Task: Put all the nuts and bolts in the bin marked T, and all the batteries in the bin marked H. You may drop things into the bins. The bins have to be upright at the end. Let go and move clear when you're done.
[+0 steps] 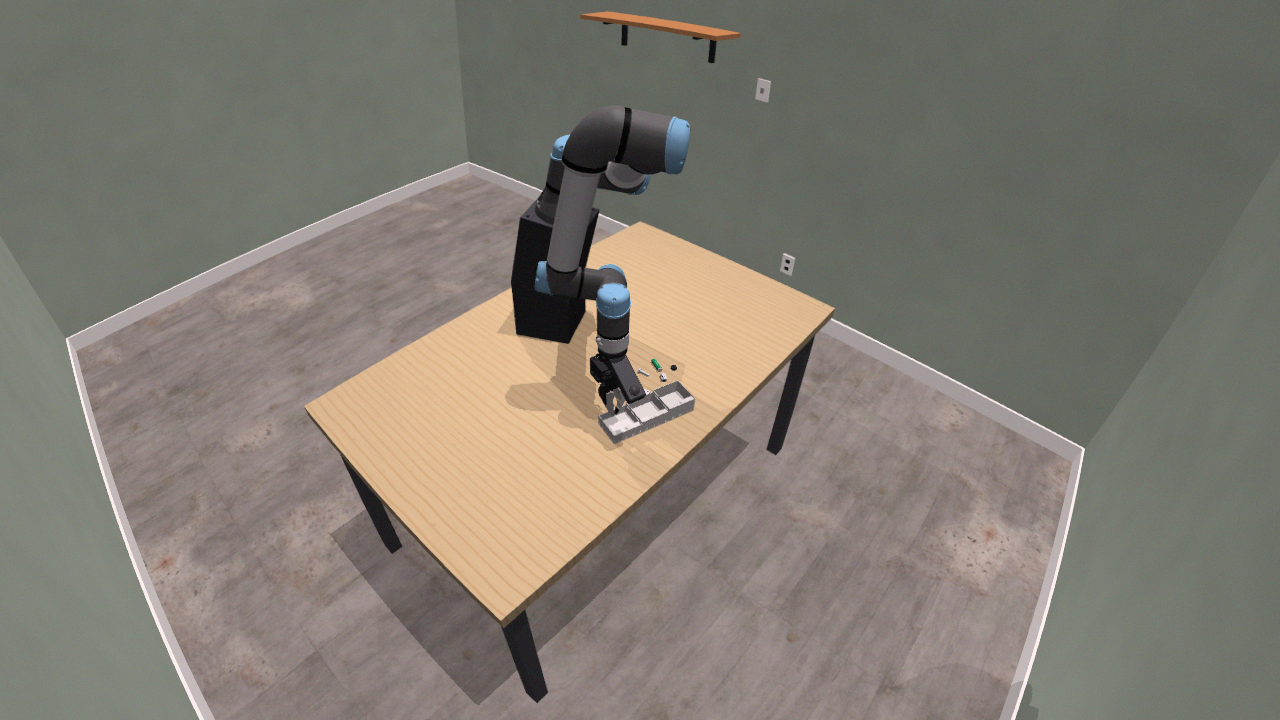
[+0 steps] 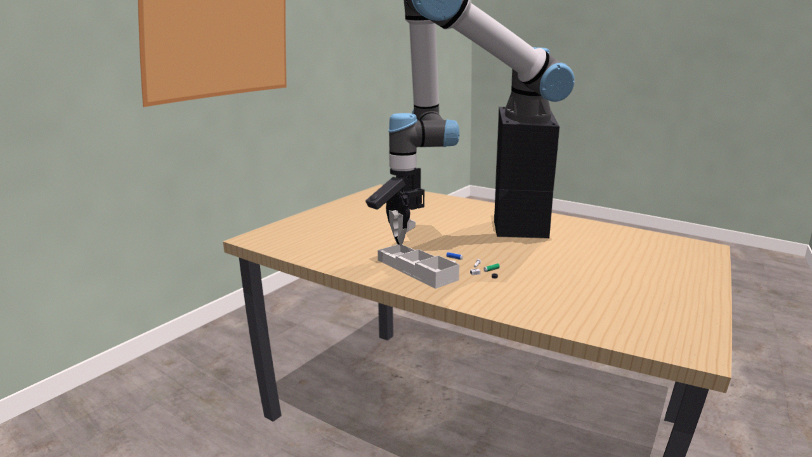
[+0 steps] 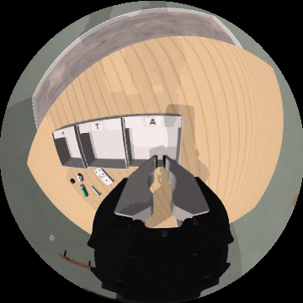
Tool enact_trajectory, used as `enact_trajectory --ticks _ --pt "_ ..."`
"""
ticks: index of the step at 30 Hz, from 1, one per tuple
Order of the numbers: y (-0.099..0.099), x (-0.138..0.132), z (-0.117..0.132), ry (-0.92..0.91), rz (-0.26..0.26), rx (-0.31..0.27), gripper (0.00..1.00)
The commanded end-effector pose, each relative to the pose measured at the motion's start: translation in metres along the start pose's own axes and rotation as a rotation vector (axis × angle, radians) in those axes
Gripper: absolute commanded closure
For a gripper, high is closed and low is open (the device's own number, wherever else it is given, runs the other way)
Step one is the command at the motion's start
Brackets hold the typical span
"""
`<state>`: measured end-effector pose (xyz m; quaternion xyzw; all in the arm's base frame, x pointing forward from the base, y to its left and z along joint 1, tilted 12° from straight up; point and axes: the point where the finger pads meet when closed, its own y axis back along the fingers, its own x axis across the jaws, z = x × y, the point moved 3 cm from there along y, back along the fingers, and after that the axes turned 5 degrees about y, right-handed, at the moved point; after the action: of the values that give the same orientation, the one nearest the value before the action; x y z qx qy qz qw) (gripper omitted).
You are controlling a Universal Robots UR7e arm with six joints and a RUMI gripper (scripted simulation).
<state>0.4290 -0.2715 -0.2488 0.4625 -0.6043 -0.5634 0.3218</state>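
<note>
My gripper point(image 1: 615, 409) point(image 2: 399, 243) point(image 3: 160, 156) is shut and empty, just above bin A point(image 2: 387, 258) point(image 3: 145, 136). Bin T point(image 2: 413, 266) point(image 3: 108, 145) is in the middle and bin H point(image 2: 447, 277) point(image 3: 74, 147) at the far end; all are upright. A green battery point(image 1: 657, 365) point(image 2: 492, 266) point(image 3: 84, 191), a silver bolt point(image 1: 643, 372) point(image 2: 477, 263) point(image 3: 96, 191) and a black nut-like ring point(image 1: 674, 367) point(image 2: 494, 275) point(image 3: 72, 181) lie beside the bins. A small silver piece point(image 2: 475, 271) point(image 3: 80, 178) is too small to name surely. A blue battery point(image 2: 454, 255) lies nearby, hidden in the wrist view.
A white domino-like tile point(image 3: 103, 176) lies beside bin T. Bin A joins the row of bins and bears on low movement there. The robot's black pedestal point(image 1: 547, 286) point(image 2: 524, 181) stands at the table's far side.
</note>
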Motion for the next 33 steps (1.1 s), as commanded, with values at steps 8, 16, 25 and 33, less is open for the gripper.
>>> enact_trajectory --ticks 8,16,25,33 --pt "0.035 0.0 0.0 0.0 0.001 0.001 0.96" --pt "0.036 0.0 0.0 0.0 0.001 0.001 0.96" --pt "0.036 -0.035 -0.003 0.0 0.0 0.001 0.96" --pt "0.036 -0.065 -0.005 0.0 0.0 0.001 0.96"
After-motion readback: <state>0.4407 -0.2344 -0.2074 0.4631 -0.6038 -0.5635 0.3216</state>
